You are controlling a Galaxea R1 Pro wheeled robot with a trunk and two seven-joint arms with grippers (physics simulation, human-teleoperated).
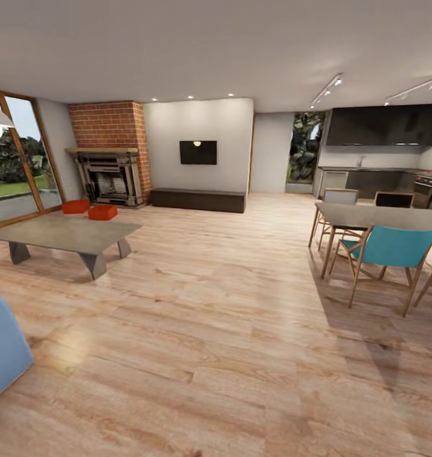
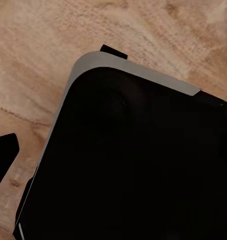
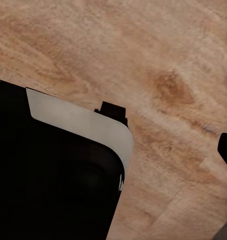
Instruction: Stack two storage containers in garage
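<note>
In both wrist views a black body with a pale grey edge (image 2: 138,70) hangs over the wood plank floor (image 3: 158,60); whether either hand is apart or together, I cannot tell. Further out, the two storage containers (image 1: 89,209) stand on the living room floor (image 1: 216,330), just beside each other, before the fireplace (image 1: 109,178) and behind the low grey worktop (image 1: 63,233). A dining table (image 1: 381,217) with a turquoise chair (image 1: 391,249) stands at the right.

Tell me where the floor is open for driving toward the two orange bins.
Open: wood plank floor between grey low table and dining table. Crowded: the orange-red bins sit between that low table and the brick fireplace.
</note>
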